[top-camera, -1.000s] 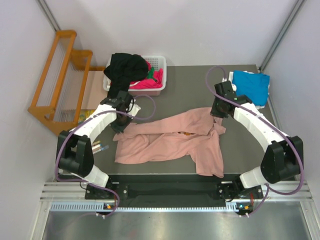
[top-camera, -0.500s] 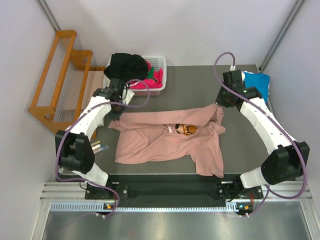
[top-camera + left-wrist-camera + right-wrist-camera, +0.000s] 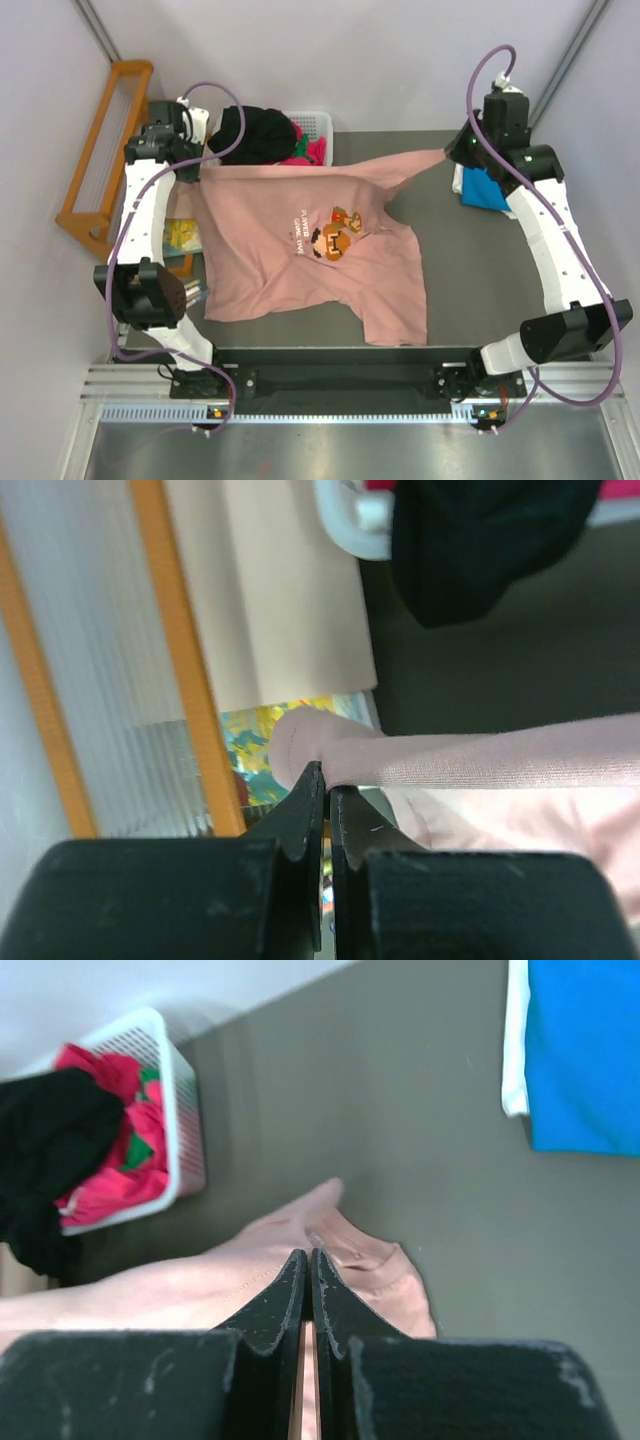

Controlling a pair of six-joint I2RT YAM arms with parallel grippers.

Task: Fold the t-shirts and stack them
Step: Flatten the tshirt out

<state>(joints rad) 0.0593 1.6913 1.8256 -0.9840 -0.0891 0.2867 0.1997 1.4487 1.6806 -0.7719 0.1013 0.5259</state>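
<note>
The pink shirt (image 3: 300,250) has been drawn out of a crumpled strip into a broad sheet. A second ago it lay bunched across the middle of the bench (image 3: 480,290), with its print mostly hidden. Now the print (image 3: 335,232) is shown face up. The upper edge is stretched taut from 10 o'clock to 2 o'clock. The lower part is draped toward 6 o'clock and rests on the bench, and one sleeve is still crooked at 5 o'clock.

The left hand (image 3: 322,780) is closed tight on a fold of the shirt's edge at 10 o'clock. The right hand (image 3: 307,1260) is likewise pinched shut on the cloth at 2 o'clock, near the collar. Both hands have been carried up and apart from the centre toward the far corners.

The spreading step is judged nearly done. The shirt must still be laid flat and the wrinkles at its middle smoothed before a fold can be made.

A blue shirt (image 3: 490,190) lies folded at 2 o'clock, just beside the right hand, and may serve as the stack. The basket (image 3: 318,125) at 12 o'clock holds a black shirt (image 3: 255,130) and others, so more folding is left.
</note>
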